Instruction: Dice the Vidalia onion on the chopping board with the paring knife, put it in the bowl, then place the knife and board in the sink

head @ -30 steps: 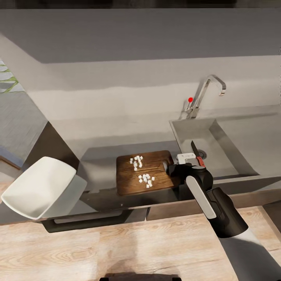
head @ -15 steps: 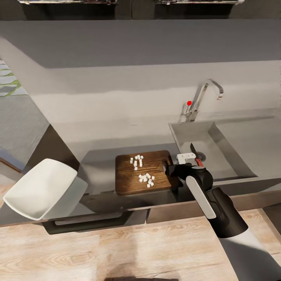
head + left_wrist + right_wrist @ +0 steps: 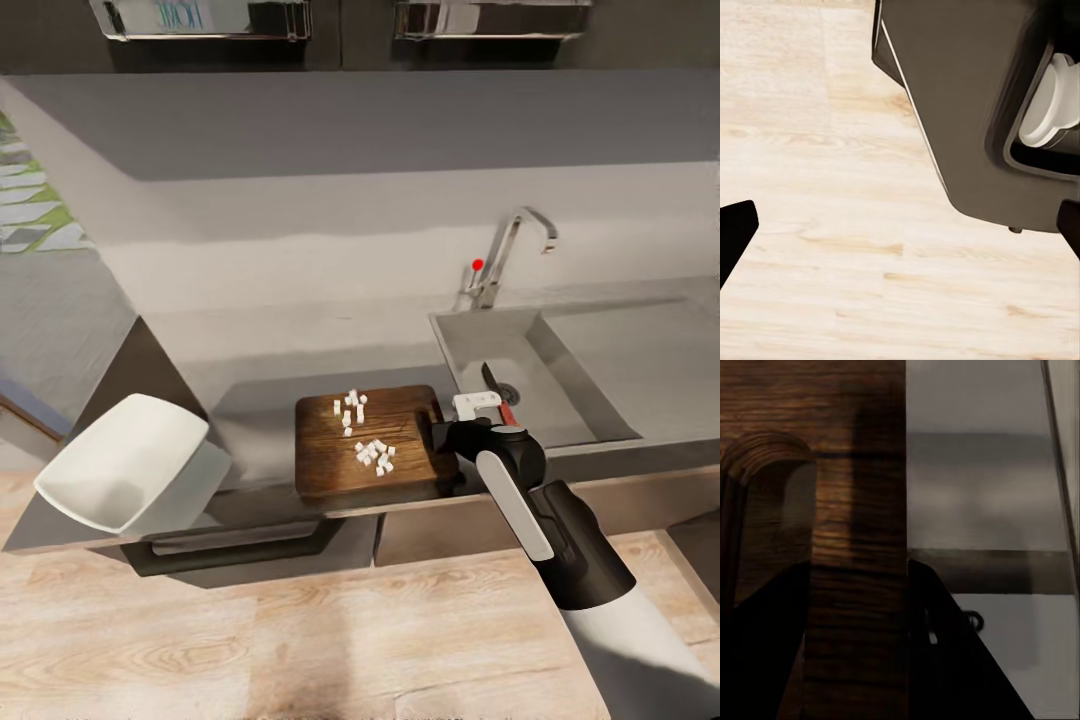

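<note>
While the right gripper is clamping the board, left jaws are unreadable. Board (stiff, heavy-ish) is asking for an edge grip.

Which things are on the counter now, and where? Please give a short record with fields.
board: dark wood, flat on the counter, left of the sink
onion: white dice in two small heaps on the board
bowl: white, empty, at the counter's left end, tilted
knife: red handle, dark blade pointing over the sink
right gripper: at the board's right end, by the knife
tap: behind the sink, red dot
</note>
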You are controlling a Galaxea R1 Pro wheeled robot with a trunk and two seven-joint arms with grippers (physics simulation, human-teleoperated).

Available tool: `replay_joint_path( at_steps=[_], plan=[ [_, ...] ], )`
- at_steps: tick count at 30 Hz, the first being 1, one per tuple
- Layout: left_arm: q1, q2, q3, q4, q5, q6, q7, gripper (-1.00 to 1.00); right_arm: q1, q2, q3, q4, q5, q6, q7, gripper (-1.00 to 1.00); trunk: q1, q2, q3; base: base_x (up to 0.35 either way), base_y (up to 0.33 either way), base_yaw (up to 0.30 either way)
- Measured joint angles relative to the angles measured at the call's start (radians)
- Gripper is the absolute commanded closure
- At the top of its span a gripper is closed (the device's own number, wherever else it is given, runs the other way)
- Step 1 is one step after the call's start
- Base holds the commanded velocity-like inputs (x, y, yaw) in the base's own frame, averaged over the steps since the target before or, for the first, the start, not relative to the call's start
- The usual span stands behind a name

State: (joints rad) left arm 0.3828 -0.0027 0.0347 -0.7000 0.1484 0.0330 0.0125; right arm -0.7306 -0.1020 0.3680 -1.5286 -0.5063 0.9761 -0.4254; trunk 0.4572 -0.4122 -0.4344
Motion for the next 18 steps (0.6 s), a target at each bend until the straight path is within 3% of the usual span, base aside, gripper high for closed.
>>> replay_joint_path(
  at_steps=[7, 13, 18],
  plan=[
    [0.0, 0.0, 0.0, -0.001, 0.0, 0.0, 0.0, -1.0, 0.0, 0.0, 0.0, 0.0, 0.001, 0.0, 0.0, 1.0, 0.0, 0.0, 0.011, -0.017, 0.014, 0.0],
    [0.0, 0.0, 0.0, -0.002, 0.0, 0.0, 0.0, -1.0, 0.0, 0.0, 0.0, 0.0, 0.0, 0.0, 0.0, 1.0, 0.0, 0.0, 0.021, 0.0, 0.244, 0.0],
    [0.0, 0.0, 0.0, -0.001, 0.0, 0.0, 0.0, -1.0, 0.0, 0.0, 0.0, 0.0, 0.0, 0.0, 0.0, 1.0, 0.0, 0.0, 0.029, 0.0, 0.06, 0.0]
  ],
)
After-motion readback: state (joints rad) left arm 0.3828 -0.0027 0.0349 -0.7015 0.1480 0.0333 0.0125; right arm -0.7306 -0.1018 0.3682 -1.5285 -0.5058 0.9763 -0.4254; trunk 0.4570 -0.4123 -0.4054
